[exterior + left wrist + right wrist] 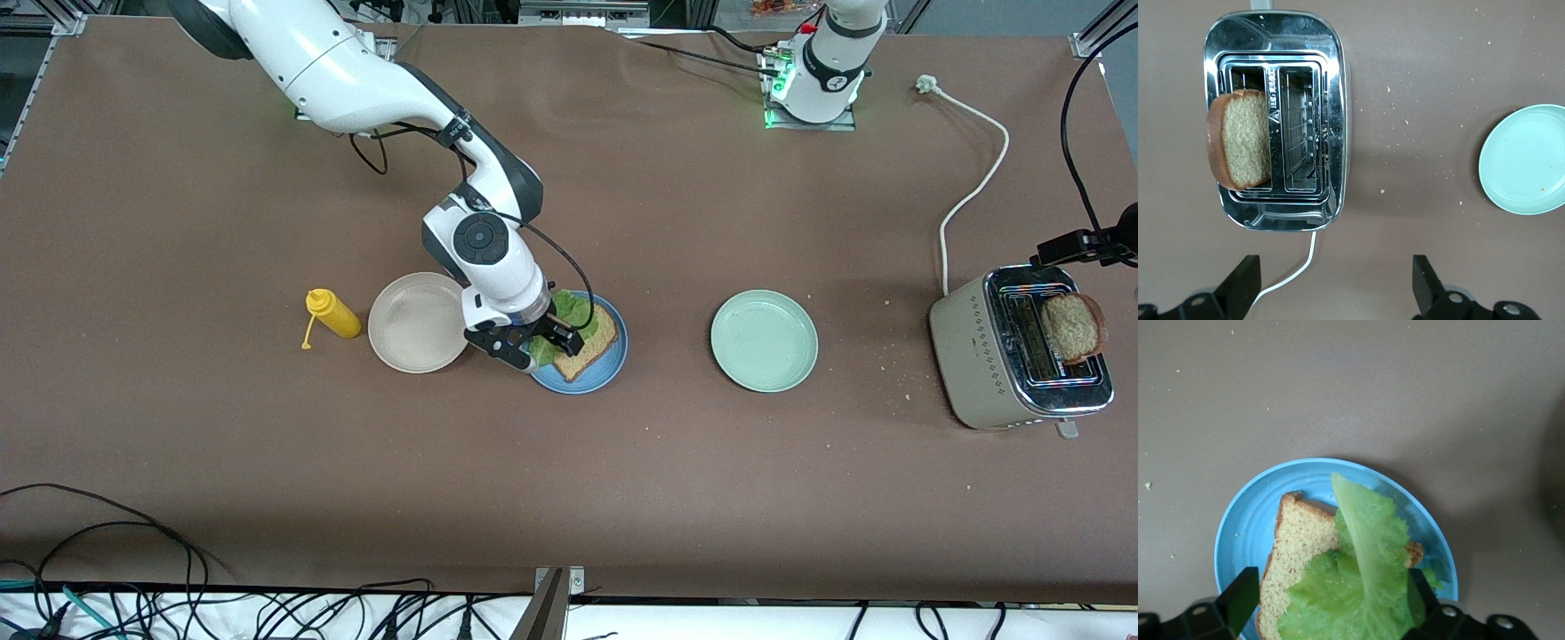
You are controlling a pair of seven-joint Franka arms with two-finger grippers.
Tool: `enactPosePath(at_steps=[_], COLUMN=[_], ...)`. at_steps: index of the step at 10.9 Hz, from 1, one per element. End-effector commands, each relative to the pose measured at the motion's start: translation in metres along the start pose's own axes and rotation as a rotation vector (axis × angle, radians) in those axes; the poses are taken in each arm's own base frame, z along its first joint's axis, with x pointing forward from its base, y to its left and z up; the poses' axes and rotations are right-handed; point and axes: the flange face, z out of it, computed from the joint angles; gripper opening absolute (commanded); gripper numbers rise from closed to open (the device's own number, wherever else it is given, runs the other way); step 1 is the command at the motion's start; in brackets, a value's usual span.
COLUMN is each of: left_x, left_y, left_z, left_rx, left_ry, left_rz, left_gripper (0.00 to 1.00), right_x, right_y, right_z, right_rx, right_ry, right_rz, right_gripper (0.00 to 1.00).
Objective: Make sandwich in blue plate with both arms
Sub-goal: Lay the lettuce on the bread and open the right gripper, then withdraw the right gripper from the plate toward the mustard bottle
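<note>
Green lettuce [1361,587] is being laid on the toast slice [1298,543] in the blue plate [613,360]; the right claw [542,342], low over it, is spread, lettuce between its fingers, hold uncertain. The left claw [1335,283], wide open and empty, is poised over the toaster [1275,120]; the second slice [1238,139] there is judged to need gripping next.

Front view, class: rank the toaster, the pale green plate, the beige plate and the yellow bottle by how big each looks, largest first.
1. Toaster, largest.
2. Pale green plate and beige plate: they look alike in size, so no ranking between them.
3. Yellow bottle, smallest.

A round sky-blue plate [1238,533] is carrying speckled brown toast [1298,540] and ruffled green lettuce [1365,587] on the matte brown table [622,471].
</note>
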Motion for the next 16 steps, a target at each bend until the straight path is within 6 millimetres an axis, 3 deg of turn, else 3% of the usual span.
enactPosePath(at_steps=[1, 5, 7, 11, 14, 16], left_x=[-0.007, -0.007, -0.007, -0.006, -0.007, -0.007], left_y=[0.001, 0.001, 0.001, 0.001, 0.001, 0.001], left_z=[-0.002, -0.002, -0.001, -0.001, -0.001, -0.001], left_rx=[-0.014, -0.014, -0.014, -0.015, -0.014, -0.013], left_ry=[0.009, 0.008, 0.007, 0.006, 0.007, 0.005], left_rz=[-0.008, -0.008, -0.008, -0.008, -0.008, -0.01], left_gripper=[1.0, 1.0, 1.0, 1.0, 1.0, 1.0], right_x=[0.002, 0.017, 0.041, 0.089, 0.113, 0.149], right_y=[-0.009, 0.004, 0.025, 0.086, 0.131, 0.186], right_z=[-0.029, -0.091, -0.124, -0.198, -0.246, -0.27], right_rx=[-0.016, -0.209, -0.329, -0.579, -0.649, -0.649], right_ry=[0.059, 0.14, 0.127, -0.056, -0.217, -0.375], right_rz=[-0.044, -0.208, -0.333, -0.638, -0.741, -0.802], right_gripper=[1.0, 1.0, 1.0, 1.0, 1.0, 1.0])
